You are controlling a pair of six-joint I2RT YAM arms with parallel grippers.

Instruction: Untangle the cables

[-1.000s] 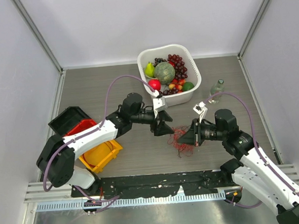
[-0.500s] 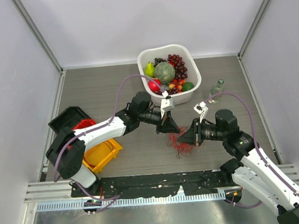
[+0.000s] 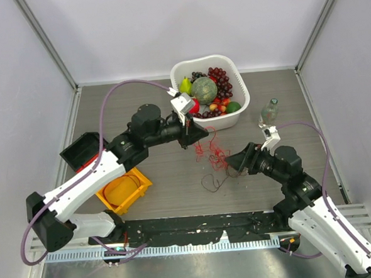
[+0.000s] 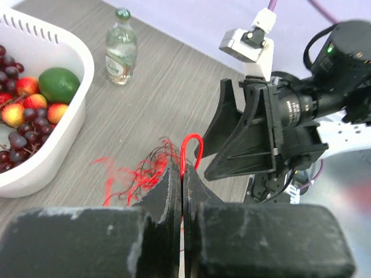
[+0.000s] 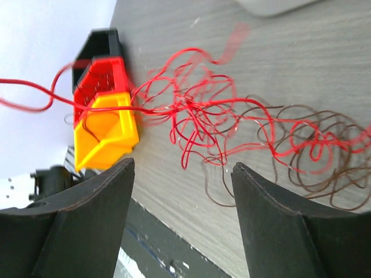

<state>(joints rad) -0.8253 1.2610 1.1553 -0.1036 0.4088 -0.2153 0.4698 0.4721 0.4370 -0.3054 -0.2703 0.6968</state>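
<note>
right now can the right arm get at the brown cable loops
Probably yes: the right gripper is open, and the brown loops lie just ahead of it with nothing between. The left gripper pinches only a red strand.

Left wrist view: the red cable loop (image 4: 191, 152) rises from the closed left gripper (image 4: 181, 174); its pinched stretch is hidden between the fingers (image 4: 165, 197). The white basket (image 4: 58, 139), left of that claw, is cut by the frame edge. Right wrist view: beyond the spread right gripper (image 5: 181, 167), the cables (image 5: 191, 110) blur at top and leave the right edge; 2 red strands exit left.
</note>
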